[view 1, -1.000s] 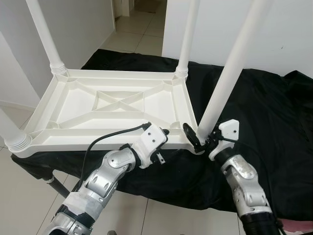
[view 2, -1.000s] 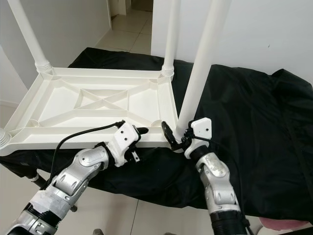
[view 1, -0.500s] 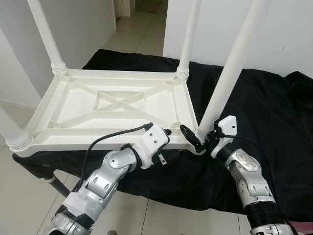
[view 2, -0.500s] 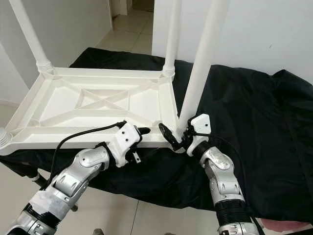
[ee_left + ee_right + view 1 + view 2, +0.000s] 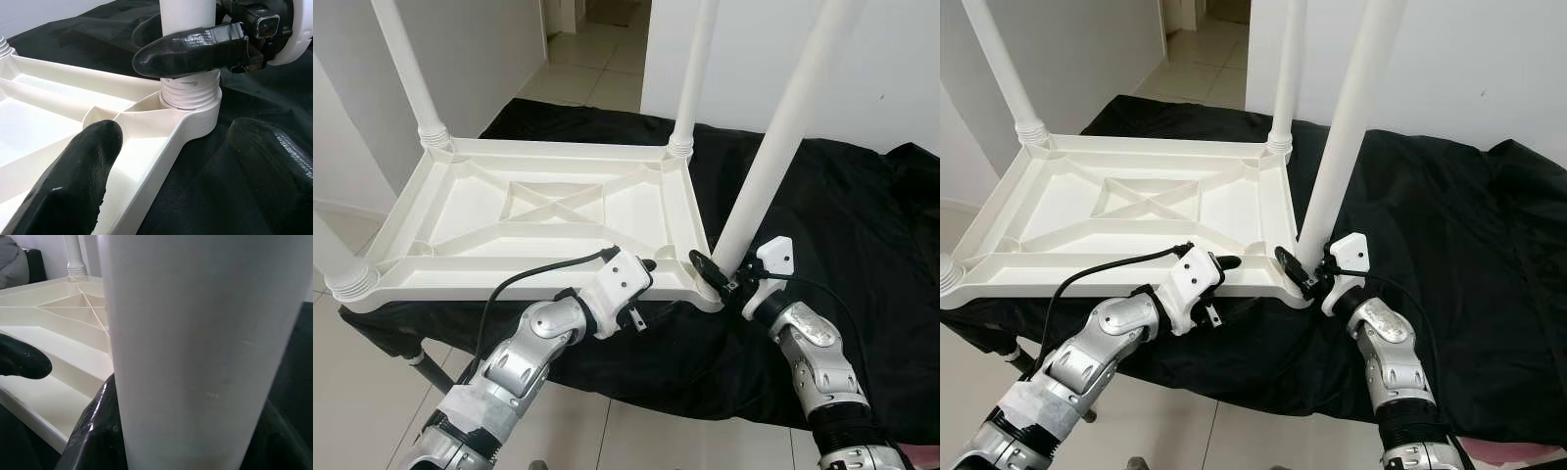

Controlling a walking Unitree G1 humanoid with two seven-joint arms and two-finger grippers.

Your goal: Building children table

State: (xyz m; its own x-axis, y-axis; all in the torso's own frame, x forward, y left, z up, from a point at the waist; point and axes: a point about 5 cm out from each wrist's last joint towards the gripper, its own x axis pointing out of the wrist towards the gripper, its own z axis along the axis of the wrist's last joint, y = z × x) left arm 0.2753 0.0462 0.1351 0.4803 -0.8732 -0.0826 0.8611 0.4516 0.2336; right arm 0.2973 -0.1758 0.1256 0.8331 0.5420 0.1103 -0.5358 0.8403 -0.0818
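R hand [image 5: 722,278] clamped on near-corner white plastic leg [image 5: 771,162], just above its threaded socket. L hand [image 5: 647,265] fingers apart astride rim of upturned white plastic tabletop [image 5: 538,211], beside that corner. Black cloth [image 5: 862,245] beneath. Leg tops cut off.

No legible text, labels or numbers anywhere.

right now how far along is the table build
Done: the upside-down top has legs standing at all four corners. In hand: the right gripper clasps the near-right leg low at its socket, while the left gripper is open astride the near rim. Left: seating that leg, then flipping the table upright.
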